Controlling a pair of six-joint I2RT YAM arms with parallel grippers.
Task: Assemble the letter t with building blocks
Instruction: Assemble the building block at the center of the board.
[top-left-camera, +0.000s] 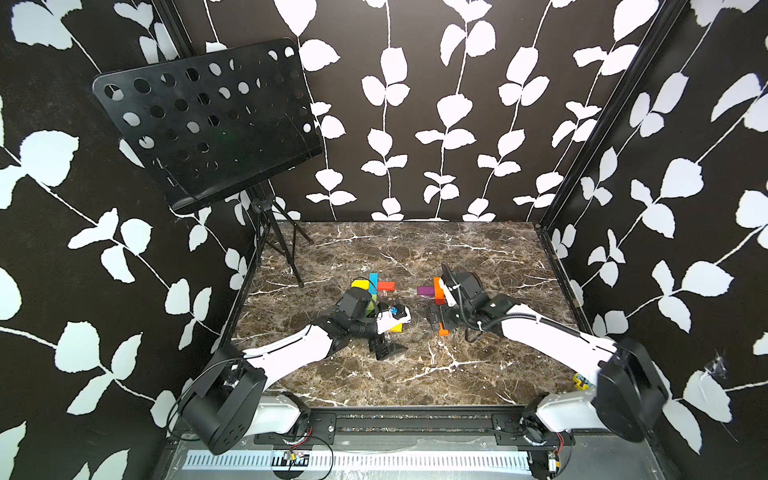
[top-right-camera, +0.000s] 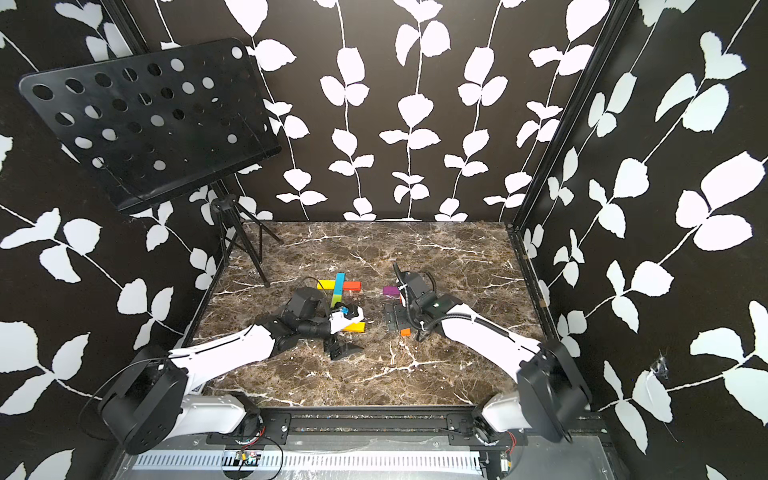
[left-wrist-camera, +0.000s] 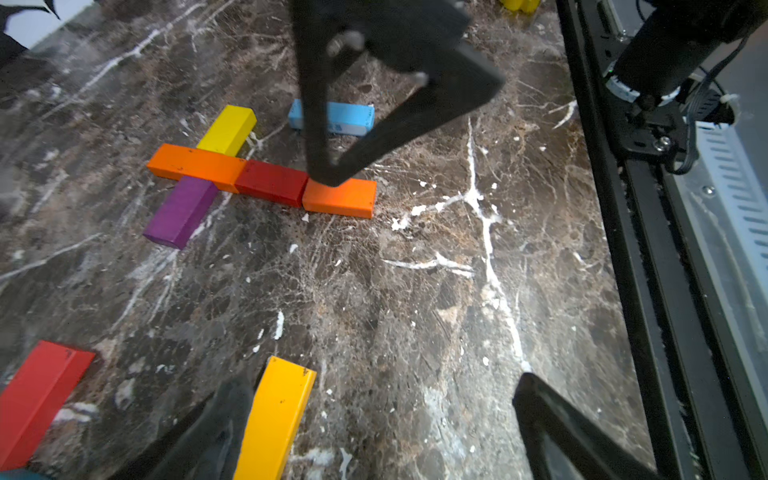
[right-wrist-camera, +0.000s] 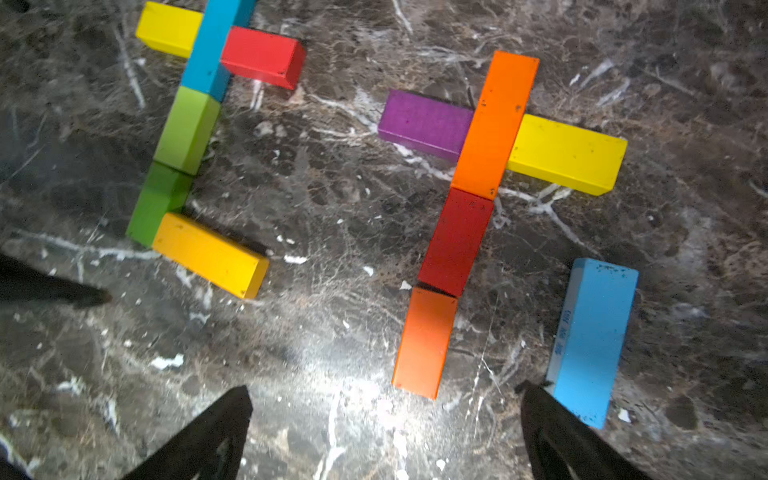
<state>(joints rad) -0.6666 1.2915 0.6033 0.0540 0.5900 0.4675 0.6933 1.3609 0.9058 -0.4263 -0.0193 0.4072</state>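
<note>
Two flat figures of building blocks lie side by side. One letter t (right-wrist-camera: 187, 129) has a blue and green stem, a yellow and red crossbar and an amber foot (left-wrist-camera: 278, 415). The other letter t (right-wrist-camera: 496, 124) has an orange, red, orange stem with a purple (top-left-camera: 424, 289) and yellow crossbar. A light blue block (right-wrist-camera: 592, 336) lies loose, apart from that stem's lower end. My right gripper (right-wrist-camera: 384, 397) hovers open and empty over that end, one finger close to the blue block. My left gripper (left-wrist-camera: 380, 386) stands open and empty beside the amber foot. Both arms partly hide the figures in both top views.
A black perforated music stand (top-left-camera: 208, 120) rises at the back left, its tripod legs (top-left-camera: 282, 249) on the marble table (top-left-camera: 415, 374). A black rail (top-left-camera: 415, 415) runs along the front edge. A small yellow object (top-left-camera: 582, 380) sits at the right edge. Patterned walls enclose three sides.
</note>
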